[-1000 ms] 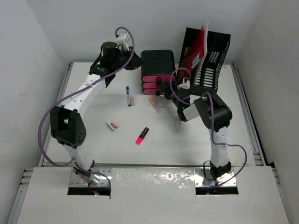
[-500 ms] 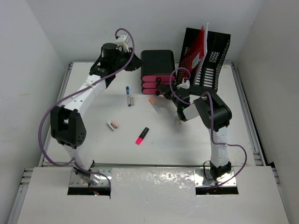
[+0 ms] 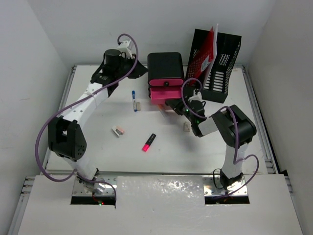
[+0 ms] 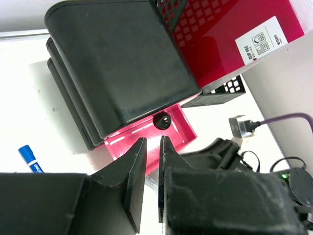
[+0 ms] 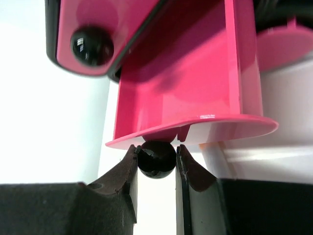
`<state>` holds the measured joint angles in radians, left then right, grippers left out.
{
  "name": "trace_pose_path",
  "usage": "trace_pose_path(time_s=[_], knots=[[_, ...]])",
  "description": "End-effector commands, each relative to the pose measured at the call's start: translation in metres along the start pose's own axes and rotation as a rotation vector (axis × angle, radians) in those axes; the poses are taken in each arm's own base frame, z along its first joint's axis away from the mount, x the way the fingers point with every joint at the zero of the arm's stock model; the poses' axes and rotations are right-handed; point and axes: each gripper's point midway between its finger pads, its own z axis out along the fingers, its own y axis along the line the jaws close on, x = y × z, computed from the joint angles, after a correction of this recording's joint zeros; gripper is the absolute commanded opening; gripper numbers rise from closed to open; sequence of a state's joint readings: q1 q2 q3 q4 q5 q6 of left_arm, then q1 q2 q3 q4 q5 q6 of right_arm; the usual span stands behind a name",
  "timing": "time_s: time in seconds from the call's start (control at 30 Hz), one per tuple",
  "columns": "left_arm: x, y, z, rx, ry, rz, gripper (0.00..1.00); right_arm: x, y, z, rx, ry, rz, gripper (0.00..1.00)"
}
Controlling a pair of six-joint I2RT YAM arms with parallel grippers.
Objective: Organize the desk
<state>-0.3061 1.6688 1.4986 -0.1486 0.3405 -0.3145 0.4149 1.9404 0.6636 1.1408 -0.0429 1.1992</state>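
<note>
On the white desk stands a black drawer unit with pink drawers. One lower pink drawer is pulled out toward the front. My right gripper is shut on that drawer's black knob, with the open drawer just beyond the fingertips. Above it a closed drawer shows its own knob. My left gripper hovers at the unit's upper left corner. It is shut to a sliver with nothing between the fingers, looking down on the unit.
A black mesh file rack with a red folder stands right of the unit. Loose on the desk are a blue marker, a pink highlighter, a small eraser, an orange item and a small white piece.
My right gripper has drawn back toward the front with the knob, sliding the pink drawer out of the unit. The left gripper stays by the unit, shifted slightly.
</note>
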Motion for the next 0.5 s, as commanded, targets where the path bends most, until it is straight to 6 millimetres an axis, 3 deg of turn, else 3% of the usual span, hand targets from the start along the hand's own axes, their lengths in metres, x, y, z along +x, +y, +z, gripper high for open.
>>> trace_pose_path(time_s=[0.0, 0.07, 0.27, 0.37, 0.47], knots=[[-0.022, -0.015, -0.014, 0.026, -0.081, 0.039, 0.10, -0.011, 0.040, -0.014, -0.114, -0.021, -0.038, 0.06], [-0.022, -0.016, -0.014, 0.028, -0.081, 0.040, 0.10, -0.007, 0.038, -0.016, -0.112, -0.007, -0.037, 0.19], [-0.021, -0.015, -0.016, 0.024, -0.083, 0.041, 0.10, -0.003, 0.037, -0.022, -0.107, 0.006, -0.039, 0.24], [-0.022, -0.016, -0.018, 0.022, -0.087, 0.045, 0.10, 0.000, 0.035, -0.023, -0.093, 0.024, -0.062, 0.70], [-0.021, -0.015, -0.020, 0.017, -0.088, 0.049, 0.10, -0.002, 0.038, -0.026, -0.090, 0.028, -0.106, 0.80]])
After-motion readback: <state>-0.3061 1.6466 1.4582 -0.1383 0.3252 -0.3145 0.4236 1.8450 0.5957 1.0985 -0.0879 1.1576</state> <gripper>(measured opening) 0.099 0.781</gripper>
